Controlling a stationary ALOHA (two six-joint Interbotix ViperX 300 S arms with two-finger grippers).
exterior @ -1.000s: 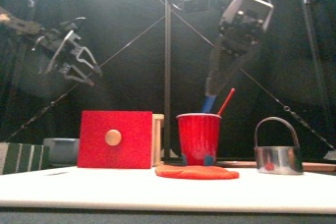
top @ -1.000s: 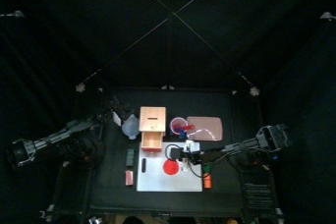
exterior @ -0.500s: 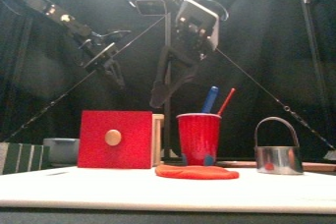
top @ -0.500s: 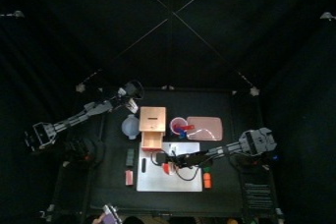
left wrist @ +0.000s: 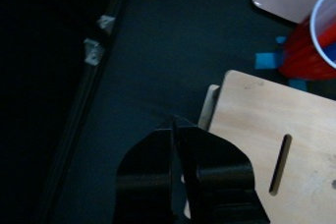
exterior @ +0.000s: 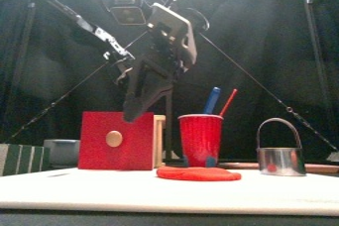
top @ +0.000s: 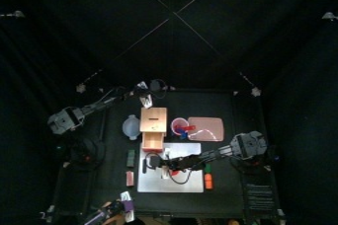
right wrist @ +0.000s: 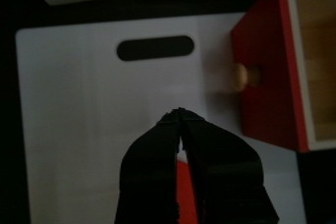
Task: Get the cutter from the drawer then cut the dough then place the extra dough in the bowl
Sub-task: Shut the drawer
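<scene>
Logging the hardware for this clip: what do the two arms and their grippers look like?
Both are slim, jointed black arms, the left arm and the right arm. In the wrist views the left gripper and the right gripper each have two black jaws, broad at the base and tapering to a point. From the front, the right gripper's outside looks grey. No markings are readable.

dough (right wrist: 186, 184) mostly behind right pincer (right wrist: 179, 118), cup (left wrist: 312, 51) cropped

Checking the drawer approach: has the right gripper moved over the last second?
Yes. In the front view the right gripper has swung from right of the red cup to left of it and lower, and now hangs over the red drawer front.
</scene>
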